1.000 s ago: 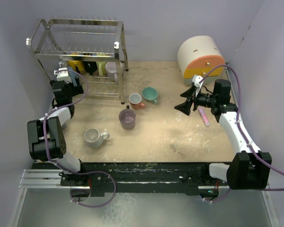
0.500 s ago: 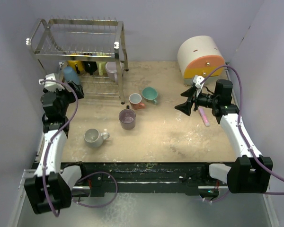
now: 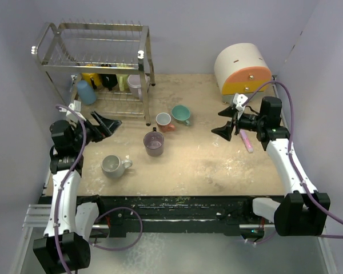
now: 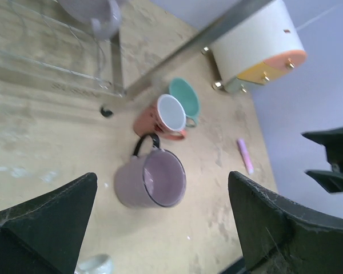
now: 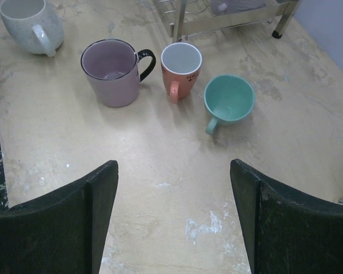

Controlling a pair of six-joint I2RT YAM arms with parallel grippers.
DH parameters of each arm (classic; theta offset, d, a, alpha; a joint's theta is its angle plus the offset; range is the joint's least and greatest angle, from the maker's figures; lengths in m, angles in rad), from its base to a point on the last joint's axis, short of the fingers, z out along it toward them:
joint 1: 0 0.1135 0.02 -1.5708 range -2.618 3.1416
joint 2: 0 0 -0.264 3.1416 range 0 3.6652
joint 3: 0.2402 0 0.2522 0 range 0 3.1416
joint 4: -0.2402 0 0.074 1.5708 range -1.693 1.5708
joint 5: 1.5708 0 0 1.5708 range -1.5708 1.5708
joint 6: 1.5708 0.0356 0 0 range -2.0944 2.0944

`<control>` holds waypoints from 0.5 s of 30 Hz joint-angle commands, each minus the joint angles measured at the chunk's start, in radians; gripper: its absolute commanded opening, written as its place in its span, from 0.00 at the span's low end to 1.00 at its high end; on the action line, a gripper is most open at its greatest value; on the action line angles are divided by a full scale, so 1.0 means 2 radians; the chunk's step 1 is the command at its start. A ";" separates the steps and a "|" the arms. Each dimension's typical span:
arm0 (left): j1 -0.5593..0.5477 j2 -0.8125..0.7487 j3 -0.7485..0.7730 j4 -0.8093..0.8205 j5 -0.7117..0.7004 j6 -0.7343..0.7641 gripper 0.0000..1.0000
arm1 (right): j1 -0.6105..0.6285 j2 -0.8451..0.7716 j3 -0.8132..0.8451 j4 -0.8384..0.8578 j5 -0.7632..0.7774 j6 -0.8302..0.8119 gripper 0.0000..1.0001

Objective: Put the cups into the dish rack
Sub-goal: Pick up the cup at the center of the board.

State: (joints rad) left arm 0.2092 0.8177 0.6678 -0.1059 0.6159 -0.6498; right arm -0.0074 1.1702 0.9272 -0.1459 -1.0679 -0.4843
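Note:
The silver dish rack [image 3: 91,57] stands at the back left. Its lower tier holds a blue cup [image 3: 86,91] at the left end, then yellow [image 3: 92,77], black [image 3: 108,80] and pale green [image 3: 123,81] cups, and a lavender one [image 3: 136,84]. On the table stand a salmon cup [image 3: 164,121] [image 5: 180,68], a teal cup [image 3: 181,115] [image 5: 228,100], a purple cup [image 3: 154,143] [image 4: 154,180] and a white cup [image 3: 112,165] [image 5: 31,25]. My left gripper [image 3: 107,124] [image 4: 162,180] hangs open and empty, left of the purple cup. The right gripper [image 3: 224,121] [image 5: 174,168] is open and empty, right of the teal cup.
A cream-and-orange drawer box [image 3: 243,68] [image 4: 257,40] stands at the back right. A pink stick [image 3: 247,140] [image 4: 244,155] lies under the right arm. The rack's front leg [image 4: 117,63] stands just left of the salmon cup. Purple walls close in both sides.
The left gripper has pulled away from the rack's left end, forward and to the right, leaving the blue cup in the lower tier. The right arm has barely moved.

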 commanded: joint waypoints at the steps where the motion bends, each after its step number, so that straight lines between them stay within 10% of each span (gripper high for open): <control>1: -0.003 -0.022 -0.017 -0.010 0.083 -0.057 0.97 | -0.002 -0.011 0.016 -0.040 -0.021 -0.057 0.81; 15: -0.238 -0.066 -0.078 -0.006 -0.062 -0.088 0.95 | 0.006 0.047 0.135 -0.244 0.026 -0.301 0.82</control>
State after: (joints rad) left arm -0.1696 0.6926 0.5140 -0.1574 0.5999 -0.7975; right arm -0.0067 1.2572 1.1515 -0.5148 -1.0588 -0.9298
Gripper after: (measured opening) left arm 0.956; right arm 0.813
